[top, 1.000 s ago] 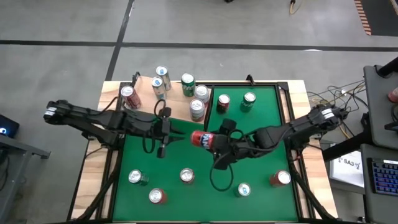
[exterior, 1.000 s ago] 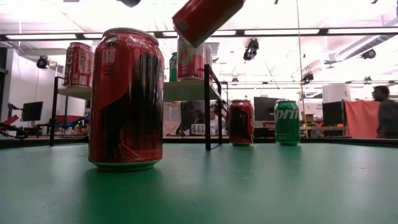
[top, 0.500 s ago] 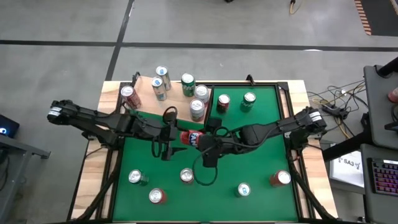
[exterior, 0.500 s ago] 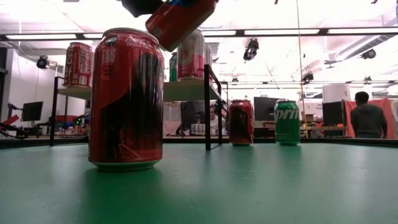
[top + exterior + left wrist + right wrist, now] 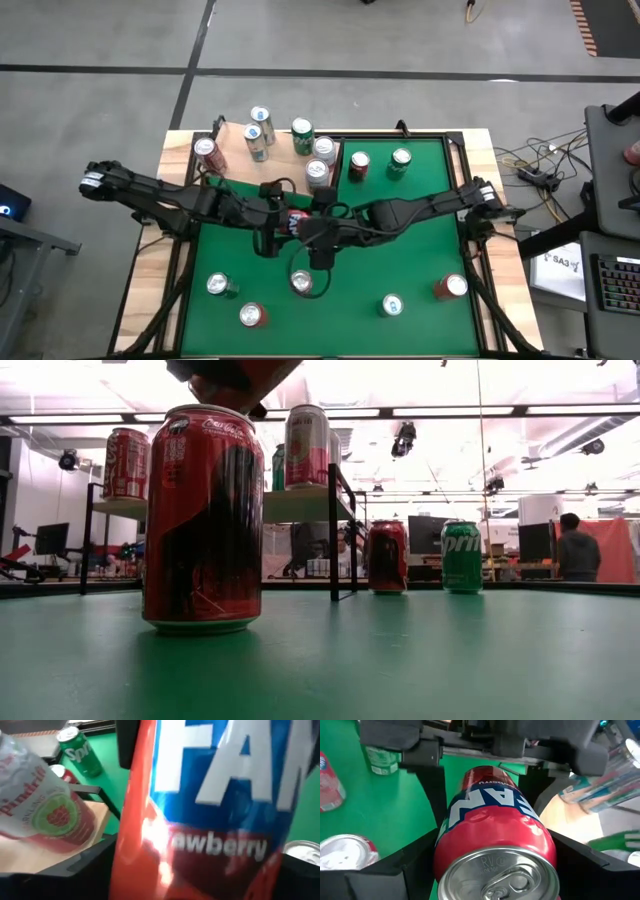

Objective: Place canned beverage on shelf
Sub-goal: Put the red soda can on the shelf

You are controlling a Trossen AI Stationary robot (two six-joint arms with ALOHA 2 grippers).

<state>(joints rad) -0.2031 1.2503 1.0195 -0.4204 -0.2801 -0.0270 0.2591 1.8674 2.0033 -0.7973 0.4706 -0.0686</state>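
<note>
1. Right gripper clamps the red Fanta can lying sideways in the air at table centre.
2. Left gripper spread wide, fingers flanking that can.
3. Shelf at 11 o'clock holds six cans.
4. A silver-topped can stands near at 6 o'clock; green table open toward 3 o'clock.

A tall red Coca-Cola can stands close on green table. Behind, cans sit on a raised shelf; a red can and green Sprite can stand beside it.
</note>
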